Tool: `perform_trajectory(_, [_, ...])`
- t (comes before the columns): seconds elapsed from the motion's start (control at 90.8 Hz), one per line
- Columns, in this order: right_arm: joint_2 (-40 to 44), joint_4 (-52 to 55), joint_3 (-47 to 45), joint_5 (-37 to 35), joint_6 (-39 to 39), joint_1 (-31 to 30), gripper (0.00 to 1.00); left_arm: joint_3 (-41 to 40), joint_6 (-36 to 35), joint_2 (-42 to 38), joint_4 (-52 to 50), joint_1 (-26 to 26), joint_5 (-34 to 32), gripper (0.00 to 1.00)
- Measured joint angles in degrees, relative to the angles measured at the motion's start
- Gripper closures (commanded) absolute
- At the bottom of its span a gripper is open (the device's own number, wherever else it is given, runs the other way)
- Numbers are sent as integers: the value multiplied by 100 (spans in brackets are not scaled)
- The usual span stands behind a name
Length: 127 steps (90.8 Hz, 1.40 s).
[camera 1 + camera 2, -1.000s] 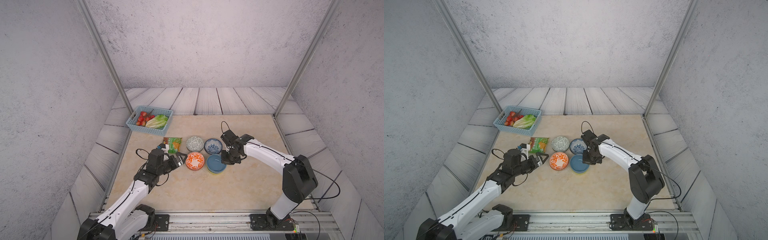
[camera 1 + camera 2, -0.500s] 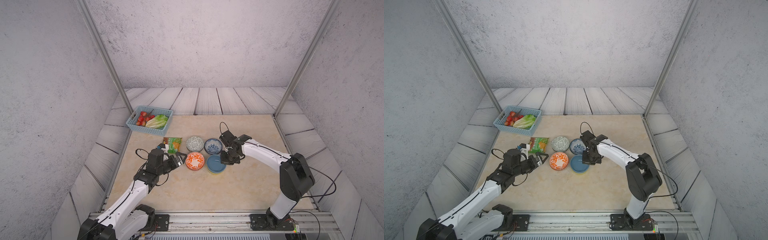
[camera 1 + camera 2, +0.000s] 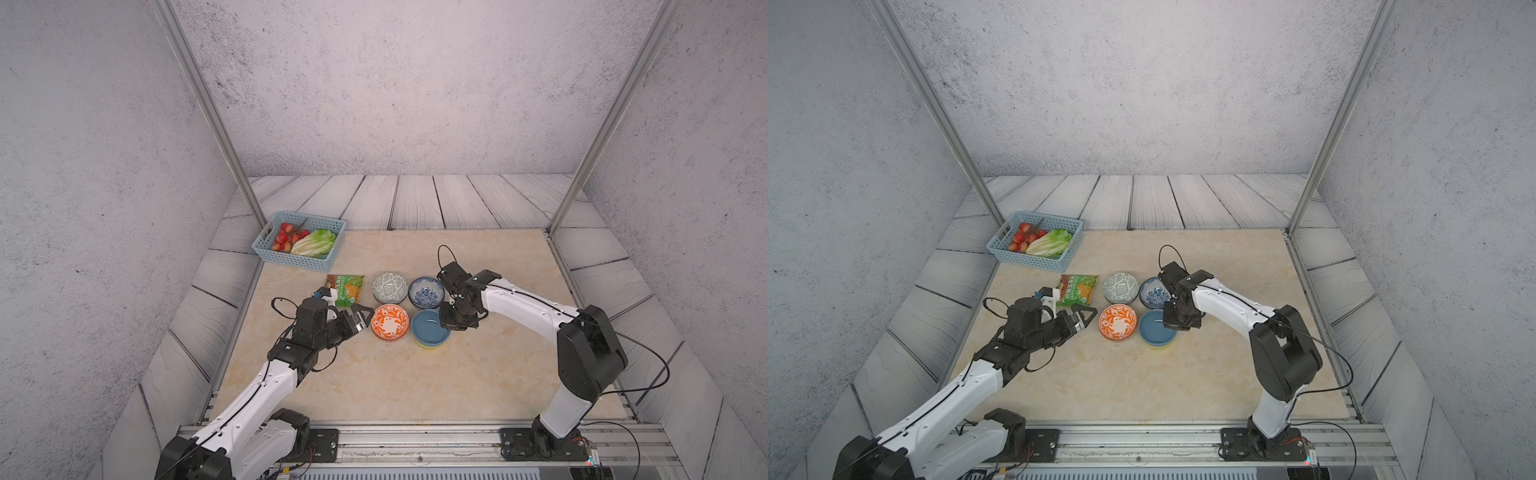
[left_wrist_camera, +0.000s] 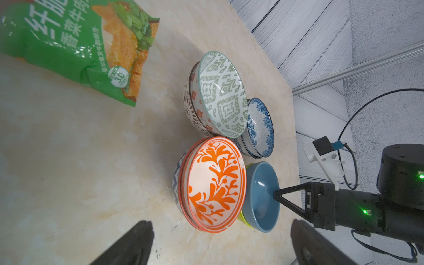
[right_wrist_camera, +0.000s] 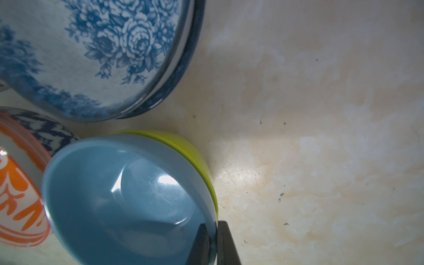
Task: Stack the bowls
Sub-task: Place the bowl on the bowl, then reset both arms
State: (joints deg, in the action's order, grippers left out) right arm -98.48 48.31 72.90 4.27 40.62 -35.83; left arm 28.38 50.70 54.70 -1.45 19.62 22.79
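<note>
The right end effector (image 5: 213,224) is narrow. Its fingers grip the rim of the blue bowl (image 5: 119,195), one inside and one outside. This bowl sits nested in the lime-green bowl (image 5: 190,146) on the table (image 3: 374,382). The left end effector (image 3: 362,318) is wide open, just beside the orange bowl (image 3: 389,322).

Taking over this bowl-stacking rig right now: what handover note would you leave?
Left gripper: open, empty, beside the orange bowl.
Right gripper: closed on the rim of the blue bowl.
Done: four pairs, close together mid-table: blue bowl in lime-green bowl, orange bowl in blue-and-white patterned bowl, grey-green bowl in white lattice bowl, blue floral bowls nested.
Left: release the blue bowl; probably merge the pairs into one stack.
</note>
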Motion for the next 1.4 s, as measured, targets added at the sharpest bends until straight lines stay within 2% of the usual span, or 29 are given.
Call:
perform_trajectory(0.143, [0, -15, 0, -52, 17, -7, 74, 0, 15, 2, 0, -2, 0, 0])
perform_trajectory(0.429, [232, 48, 0, -341, 33, -13, 69, 0, 15, 0, -11, -28, 0, 0])
perform_trajectory(0.572, [623, 94, -2, -750, -22, -11, 68, 0, 15, -15, -120, -28, -2, 0])
perform_trajectory(0.705, [1211, 44, -151, -1340, -155, -11, 64, 2, 15, -122, -269, -28, -22, 0])
perform_trajectory(0.815, [1840, -129, -446, -1969, -289, -2, 51, 2, 17, -304, -428, -28, -120, 0])
perform_trajectory(0.87, [2166, -297, -667, -2319, -389, 17, 10, 2, 28, -409, -540, -28, -225, 0])
perform_trajectory(0.881, [2232, -341, -717, -2385, -387, 22, 6, 2, 35, -428, -566, -28, -245, 0])
perform_trajectory(0.936, [2535, -562, -979, -2741, -553, 39, 1, 4, 37, -557, -675, -28, -372, 0])
perform_trajectory(1.057, [3215, -1296, -1744, -3622, -966, 79, 1, 87, 59, -876, -929, -28, -785, 0])
perform_trajectory(1.2, [3906, -2492, -2750, -4446, -1593, 232, 1, 463, -87, -1152, -1215, -28, -1786, 0])
perform_trajectory(1.398, [4402, -4544, -4146, -5090, -2479, 837, 1, 1370, -1174, -533, -1303, -37, -3578, 0])
